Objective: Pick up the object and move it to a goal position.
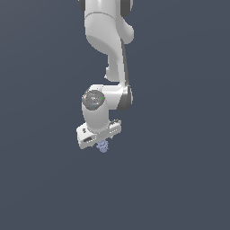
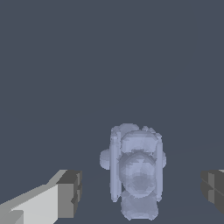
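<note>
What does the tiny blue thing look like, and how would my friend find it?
Find the big white robot arm coming down from the top of the exterior view and follow it to its hand at the lower end. Just under that hand sits the object, between the open fingers. It is lumpy, pale blue-lavender, and the only coloured thing on the dark grey floor.

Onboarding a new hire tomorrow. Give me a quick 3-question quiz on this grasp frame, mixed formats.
1. True or false: the gripper has closed on the object.
2. In the wrist view the object sits: A) between the fingers, B) outside them, C) out of sight.
3. Fill in: the object's colour is pale ____.

Key: 1 false, gaps show on both sides; 2 A; 3 blue-lavender.
</note>
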Available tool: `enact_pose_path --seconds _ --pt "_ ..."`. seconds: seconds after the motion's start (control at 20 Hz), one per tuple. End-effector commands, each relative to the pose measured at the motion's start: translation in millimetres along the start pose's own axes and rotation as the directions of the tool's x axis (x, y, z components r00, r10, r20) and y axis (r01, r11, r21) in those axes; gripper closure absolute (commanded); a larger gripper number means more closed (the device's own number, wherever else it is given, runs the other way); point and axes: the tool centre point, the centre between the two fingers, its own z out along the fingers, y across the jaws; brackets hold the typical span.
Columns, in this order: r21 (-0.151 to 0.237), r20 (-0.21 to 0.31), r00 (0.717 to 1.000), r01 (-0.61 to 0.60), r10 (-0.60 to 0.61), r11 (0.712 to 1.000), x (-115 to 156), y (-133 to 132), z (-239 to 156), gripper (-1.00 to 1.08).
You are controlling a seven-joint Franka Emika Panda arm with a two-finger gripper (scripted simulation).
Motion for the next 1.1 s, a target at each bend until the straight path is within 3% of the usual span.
enact_pose_path --seconds 0.0,0.45,0.5,1.05 --pt "0.001 0.001 1.000 0.001 -0.001 1.000 -0.7 -0.6 13.7 -0.92" --pt "0.001 0.001 1.000 0.003 -0.003 1.000 0.0 0.3 34.5 -0.92" --pt "0.001 0.001 1.000 0.003 -0.003 1.000 0.0 0.3 34.5 1.08" --pt "0.001 0.001 1.000 0.003 -0.003 1.000 0.3 0.0 34.1 1.08"
